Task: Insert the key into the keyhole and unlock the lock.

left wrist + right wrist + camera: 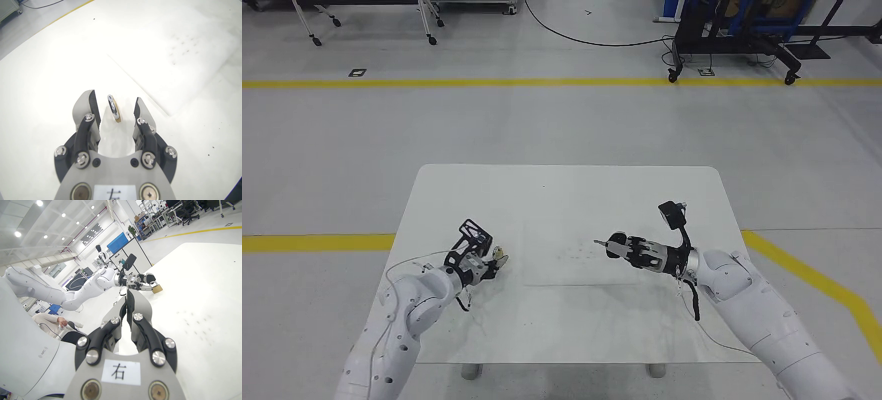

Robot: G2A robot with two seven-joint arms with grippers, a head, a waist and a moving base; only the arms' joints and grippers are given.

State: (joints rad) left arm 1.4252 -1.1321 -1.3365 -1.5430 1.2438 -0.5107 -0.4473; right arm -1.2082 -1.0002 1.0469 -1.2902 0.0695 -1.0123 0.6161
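Observation:
A small brass padlock [114,108] with a silver shackle stands on edge on the white table [562,195], left of centre. My left gripper [115,103] is open and straddles the padlock, with a gap on each side of it. The padlock [500,260] lies just beyond the left gripper [489,264] in the top view. From the right wrist view, the padlock [157,288] sits at the left gripper [149,283] tips. My right gripper [614,246] hovers right of centre, shut on the key [600,243], whose thin tip points toward the padlock. Its fingers [130,302] are pressed together.
A thin pale mat [181,72] with small dot marks covers the table's middle, between the two grippers. Its edge [138,85] runs just beyond the padlock. The table's front edge [562,362] is near both arms.

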